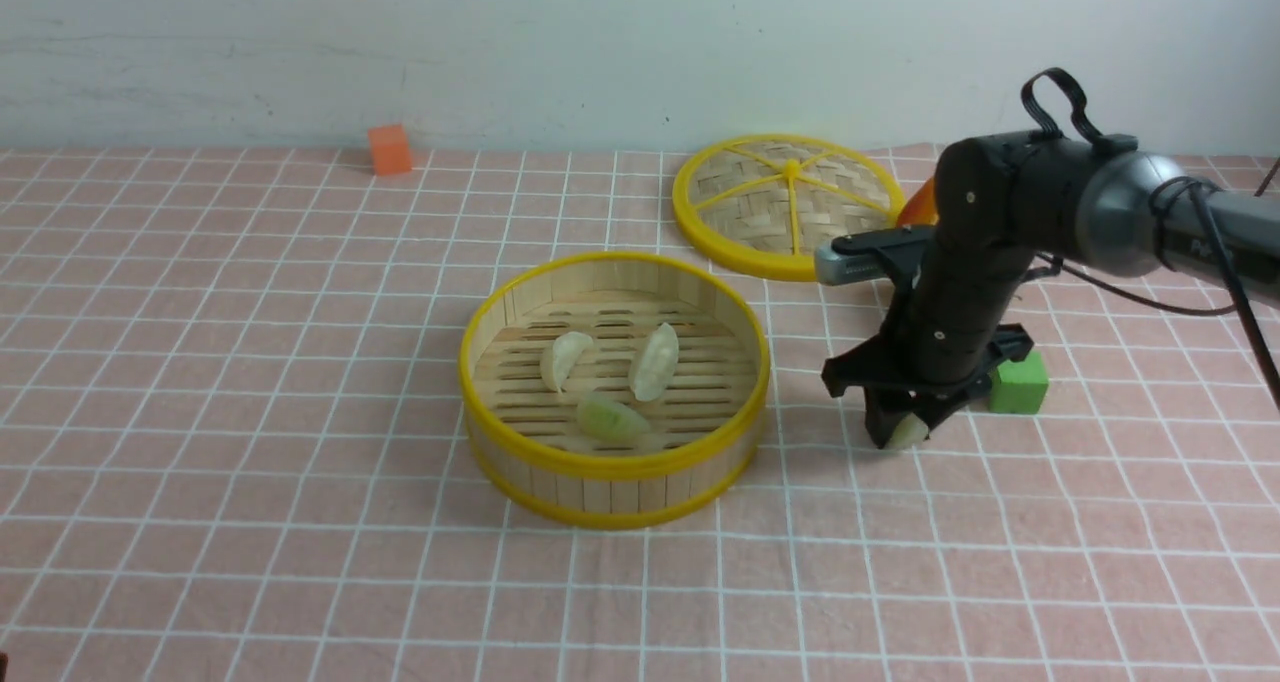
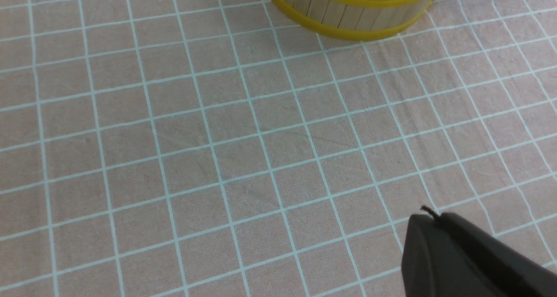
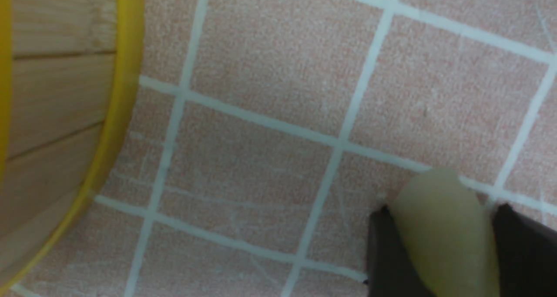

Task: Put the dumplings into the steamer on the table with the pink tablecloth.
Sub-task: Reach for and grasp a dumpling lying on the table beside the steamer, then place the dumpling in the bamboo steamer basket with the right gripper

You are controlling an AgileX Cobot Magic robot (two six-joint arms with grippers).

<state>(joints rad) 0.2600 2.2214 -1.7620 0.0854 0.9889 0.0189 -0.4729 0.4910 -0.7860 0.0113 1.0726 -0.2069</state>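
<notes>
Nearest the robot, the table [image 1: 120,652] lies under the pink tablecloth [image 1: 300,582], whose thin white lines form a slightly wrinkled grid of squares. Over this cloth hangs the left gripper [image 2: 435,244], seen only in its own wrist view as 1 dark tip, with its jaws together.

Farther in, at the middle, stands the steamer [image 1: 612,467], a round bamboo basket with yellow rims. 3 dumplings [image 1: 610,419] lie apart on its slatted floor. To its right, outside the basket, the right gripper [image 1: 900,427] reaches down to the cloth. Its 2 dark fingers press against both sides of the 4th dumpling [image 3: 444,227], which sits at cloth level.

Just behind that gripper is a green cube [image 1: 1020,384]. Beyond it lies the woven lid [image 1: 790,207], flat and yellow-rimmed, and far to the left an orange cube [image 1: 389,149] sits near the wall [image 1: 600,42], which is pale and scuffed.

Pale lettering on the right arm [image 1: 1195,252] is too small to read.
</notes>
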